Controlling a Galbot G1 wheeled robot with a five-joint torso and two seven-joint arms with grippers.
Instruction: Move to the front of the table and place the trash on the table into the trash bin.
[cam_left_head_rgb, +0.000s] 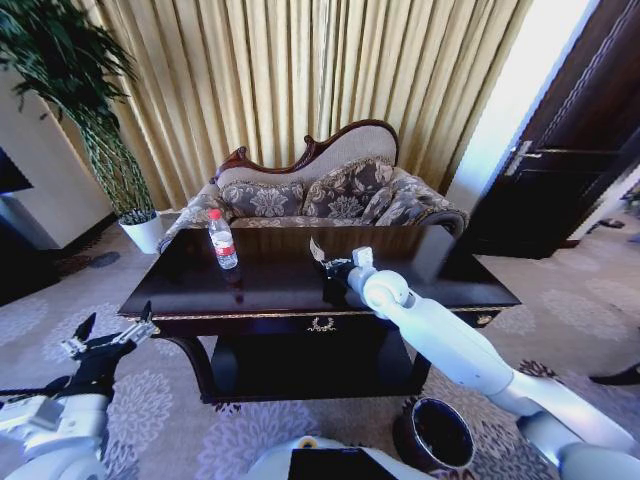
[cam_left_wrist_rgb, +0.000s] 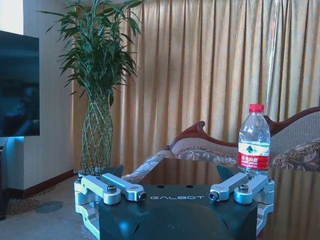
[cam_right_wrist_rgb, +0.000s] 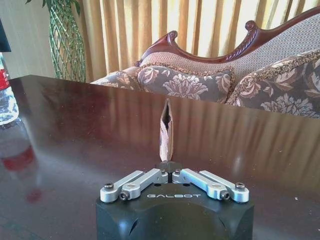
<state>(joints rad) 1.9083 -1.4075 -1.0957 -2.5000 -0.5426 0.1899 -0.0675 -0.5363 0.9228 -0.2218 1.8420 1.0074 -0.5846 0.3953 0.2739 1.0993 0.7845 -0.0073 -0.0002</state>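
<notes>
Over the table (cam_left_head_rgb: 270, 285), we find the right end effector (cam_left_head_rgb: 322, 262) pinched on a paper scrap (cam_right_wrist_rgb: 166, 131); next, carry it to the trash bin (cam_left_head_rgb: 437, 434). Bottle (cam_left_head_rgb: 223, 240) stands far left; left end effector (cam_left_head_rgb: 113, 335) wide, idle.

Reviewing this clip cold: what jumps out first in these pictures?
The right gripper stands out first: reaching over the middle of the dark table, it is shut on a thin paper scrap that stands upright in it. Next comes the bottle with its red label, upright on the table's left part. The left gripper hangs open, above table height, off the table's left corner, and the trash bin sits on the carpet in front.
</notes>
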